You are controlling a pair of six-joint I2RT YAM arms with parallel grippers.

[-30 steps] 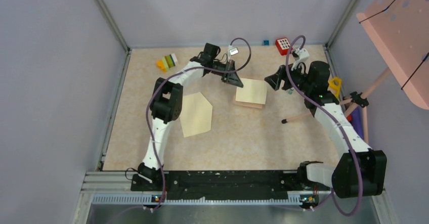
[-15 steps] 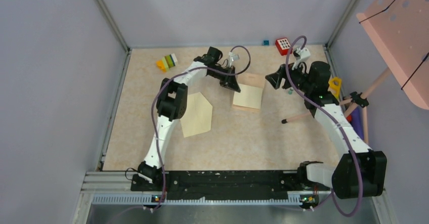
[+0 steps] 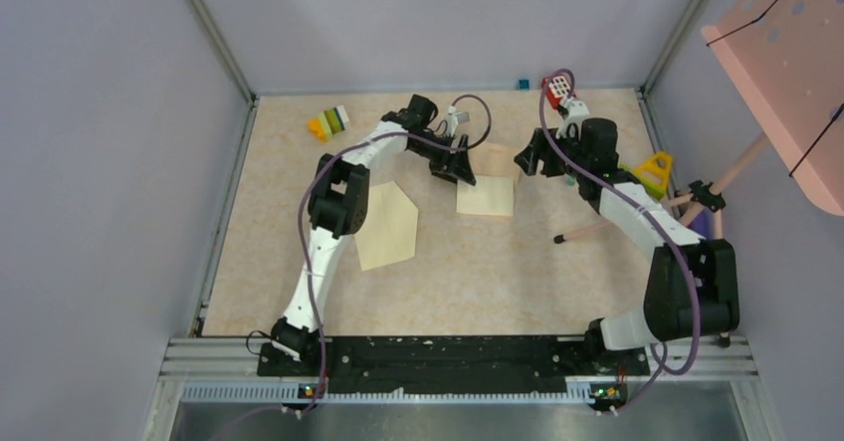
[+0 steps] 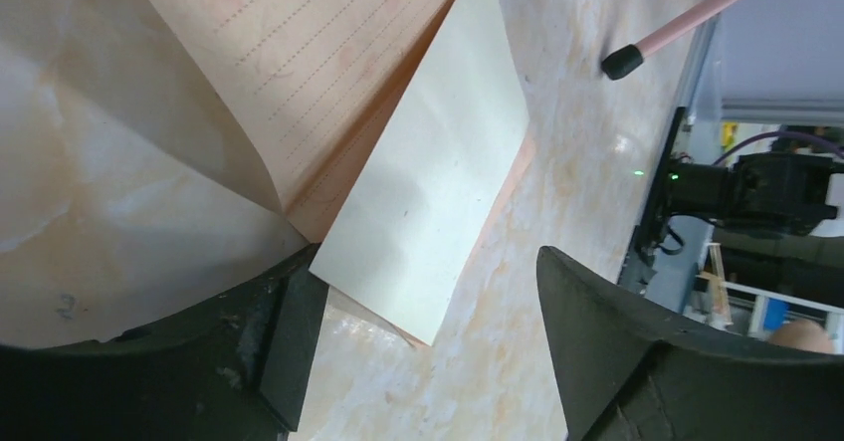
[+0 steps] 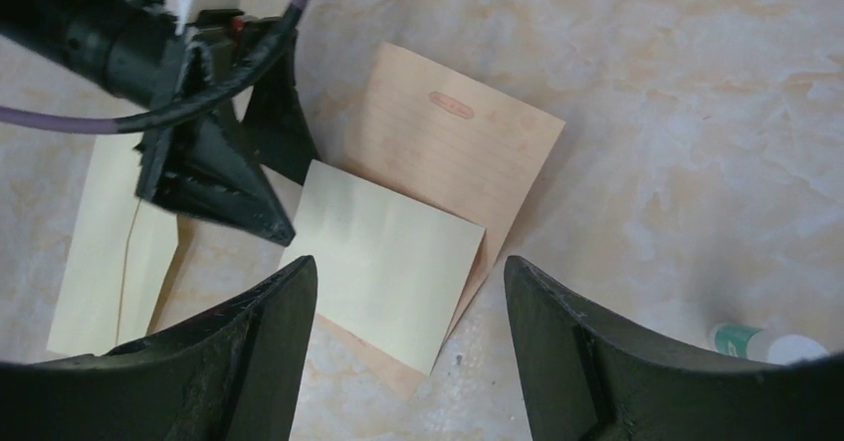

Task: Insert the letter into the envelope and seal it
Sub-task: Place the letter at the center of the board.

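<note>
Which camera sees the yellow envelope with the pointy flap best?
The top external view: the envelope lies flat there, pointed flap showing, only its upper left edge covered by the left arm. The right wrist view catches only part of it, at its left edge. The left wrist view does not show it.

Left of the letter (image 5: 438, 162), the envelope (image 5: 100, 262) is partly covered by the left gripper (image 5: 296, 207). The small red mark (image 5: 451, 106) printed on the letter is too blurred to be read.
</note>
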